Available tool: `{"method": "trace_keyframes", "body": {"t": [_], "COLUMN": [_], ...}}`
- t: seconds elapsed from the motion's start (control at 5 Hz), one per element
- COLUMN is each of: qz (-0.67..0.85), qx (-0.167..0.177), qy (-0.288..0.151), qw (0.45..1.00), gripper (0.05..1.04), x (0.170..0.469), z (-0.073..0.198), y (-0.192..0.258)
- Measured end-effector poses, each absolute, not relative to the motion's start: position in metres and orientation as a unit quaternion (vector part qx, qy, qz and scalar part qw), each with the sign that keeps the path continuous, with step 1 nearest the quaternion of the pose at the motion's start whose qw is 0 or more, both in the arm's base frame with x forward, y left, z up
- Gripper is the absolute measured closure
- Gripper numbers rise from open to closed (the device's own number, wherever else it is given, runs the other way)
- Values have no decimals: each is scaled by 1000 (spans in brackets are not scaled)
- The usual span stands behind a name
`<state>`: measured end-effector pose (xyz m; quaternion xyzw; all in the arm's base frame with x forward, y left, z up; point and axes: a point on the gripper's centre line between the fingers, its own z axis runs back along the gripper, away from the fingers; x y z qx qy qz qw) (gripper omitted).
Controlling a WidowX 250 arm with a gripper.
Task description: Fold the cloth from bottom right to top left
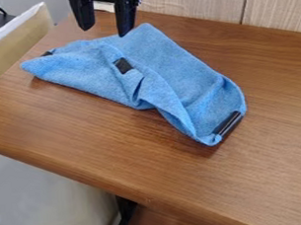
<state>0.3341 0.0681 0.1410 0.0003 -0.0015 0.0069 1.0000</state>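
- We saw a blue cloth (pixel 182 72) on a brown wooden table (pixel 264 174), lying across the upper middle of the view, rumpled and partly doubled over itself.
- We judged the fold to be only partly made: a loose flap ran along the cloth's lower-left side, with creases gathered near its middle.
- We found the lower-right end out at the lower right, not laid over the upper-left part, so bringing that end across seemed to be the work left, along with some smoothing.
- We noticed 3 dark pieces on the cloth: a black patch (pixel 122 65) near the middle, a black strip (pixel 228 123) at the lower-right end, and a small dark tab (pixel 47 53) near the left tip.
- We traced the cloth's long axis on a slant, from the upper left down to the lower right; its narrow left tip pointed left, and its broader, rounded end pointed to the lower right.
- We saw the black gripper (pixel 105 31) at the top edge, above the cloth's upper-left part, its 2 fingers wide apart with nothing between them.
- We thought the next move called for a grasp near the black strip, where a shallow pinch could have let the fabric slip.
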Motion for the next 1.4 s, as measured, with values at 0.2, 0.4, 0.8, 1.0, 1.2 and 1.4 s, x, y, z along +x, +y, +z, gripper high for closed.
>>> {"method": "trace_keyframes", "body": {"t": [0.2,0.4,0.8,1.0,1.2,1.4], "qz": [5,-34,-122,-155,-192,-222], "qx": [-3,-5,-2,1,0,-7], "qy": [17,47,50,55,61,50], "qw": [1000,998,991,986,979,974], "gripper": [83,83,83,83,83,83], "x": [334,338,340,330,318,313], "z": [129,118,114,99,92,82], "y": [67,50,-23,-52,-82,-105]}}
